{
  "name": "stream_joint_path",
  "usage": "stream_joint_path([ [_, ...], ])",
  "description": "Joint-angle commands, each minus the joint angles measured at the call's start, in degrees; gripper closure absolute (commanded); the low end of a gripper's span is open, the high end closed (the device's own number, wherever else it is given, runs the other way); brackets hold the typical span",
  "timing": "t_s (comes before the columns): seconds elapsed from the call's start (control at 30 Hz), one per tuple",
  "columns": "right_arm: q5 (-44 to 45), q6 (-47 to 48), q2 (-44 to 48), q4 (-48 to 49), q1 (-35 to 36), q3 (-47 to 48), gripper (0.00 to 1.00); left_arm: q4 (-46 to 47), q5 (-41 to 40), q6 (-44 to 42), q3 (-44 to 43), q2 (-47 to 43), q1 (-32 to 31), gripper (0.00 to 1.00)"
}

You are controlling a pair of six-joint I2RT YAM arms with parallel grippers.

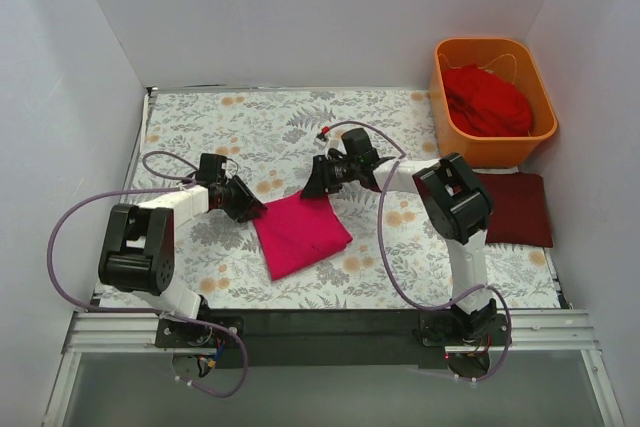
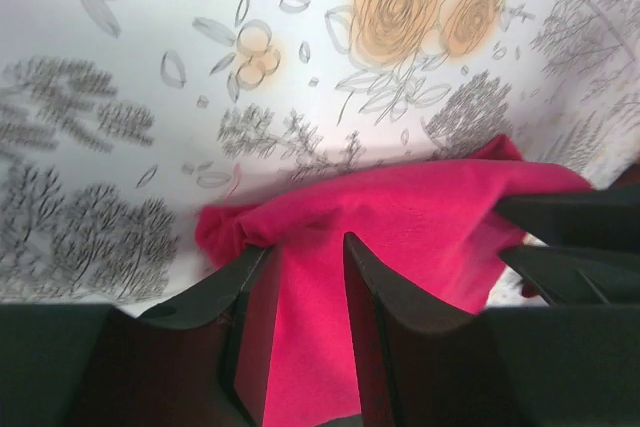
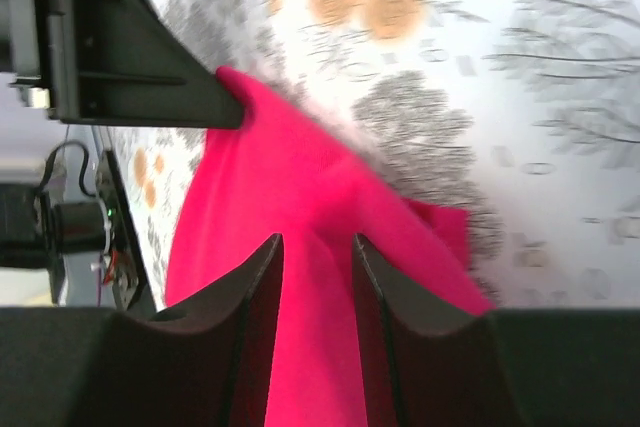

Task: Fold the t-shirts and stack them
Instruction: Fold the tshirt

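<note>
Magenta-pink t-shirt [image 1: 300, 235], the soft short-sleeved one, is lying half-folded mid-table on the grey floral-print cloth [image 1: 250, 117], and you've got its two far corners pinched. The left gripper [image 1: 252, 211] is clamped on the left corner and the right gripper [image 1: 316, 187] on the right one. In both wrist views pink fabric fills the narrow gap between the fingers, so I'd call both grasps closed on cloth. The main risk, I think, is uneven pulling: if one arm leads, the fabric skews or a corner slips out, since each bite looks like it's only on the edge. You could also snag the floral cloth underneath and drag it along. The grippers are near each other over the top edge, so watch for a bump if you bring them together. As for room, there's lots of bare cloth behind and to the left. To the right, the dark maroon t-shirt [image 1: 515, 209] lies flat and folded just beside the right arm. The scarlet t-shirt [image 1: 487, 99] is bunched up in the orange plastic tub [image 1: 500, 152] at the far right corner. The shirt's near corner sits close to the cloth's front edge, so don't pull much nearer.
</note>
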State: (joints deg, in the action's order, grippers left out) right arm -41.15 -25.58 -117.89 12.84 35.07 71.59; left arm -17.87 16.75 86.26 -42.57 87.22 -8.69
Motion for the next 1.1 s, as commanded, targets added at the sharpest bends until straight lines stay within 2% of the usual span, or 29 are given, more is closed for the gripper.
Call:
stream_joint_path([
  [0.0,0.4,-5.3,-3.0,8.8,-2.5,1.9,0.59,4.0,2.1,0.6,-3.7,5.4,1.9,0.69],
  [0.17,0.0,-10.4,-3.4,13.7,-5.9,-0.2,0.59,2.3,0.4,0.4,-5.9,9.5,2.9,0.68],
  [0.27,-2.0,-10.5,0.1,13.7,-6.6,-1.4,0.55,1.1,1.4,-1.4,-8.1,8.1,2.8,0.61],
  [0.3,-3.1,-10.6,1.3,13.7,-6.6,-2.1,0.52,0.3,1.8,-1.9,-8.4,7.3,2.8,0.54],
  [0.4,-5.2,-12.1,7.1,13.9,-6.4,-6.7,0.5,-3.0,2.9,-3.9,-10.3,1.5,2.5,0.43],
  [0.53,-7.4,-12.6,15.3,14.5,-4.4,-13.9,0.43,-8.0,3.5,-4.6,-10.5,-7.8,0.2,0.4],
  [0.6,-10.2,-13.0,18.6,15.0,-3.3,-17.6,0.39,-9.2,4.9,-3.0,-7.8,-13.8,-1.2,0.42],
  [0.7,-11.9,-14.1,21.6,16.6,-1.3,-21.7,0.37,-9.6,7.1,1.6,-2.4,-20.8,-4.5,0.51],
  [0.8,-12.6,-15.1,22.5,18.7,0.8,-26.5,0.36,-7.0,7.5,5.7,3.8,-23.8,-9.8,0.58],
  [0.87,-12.7,-16.2,20.7,22.0,1.1,-29.3,0.36,-5.3,8.1,7.1,7.4,-23.2,-11.7,0.6],
  [1.07,-12.9,-17.5,10.8,29.4,-1.1,-33.8,0.37,3.5,7.9,11.1,18.6,-17.4,-11.4,0.74],
])
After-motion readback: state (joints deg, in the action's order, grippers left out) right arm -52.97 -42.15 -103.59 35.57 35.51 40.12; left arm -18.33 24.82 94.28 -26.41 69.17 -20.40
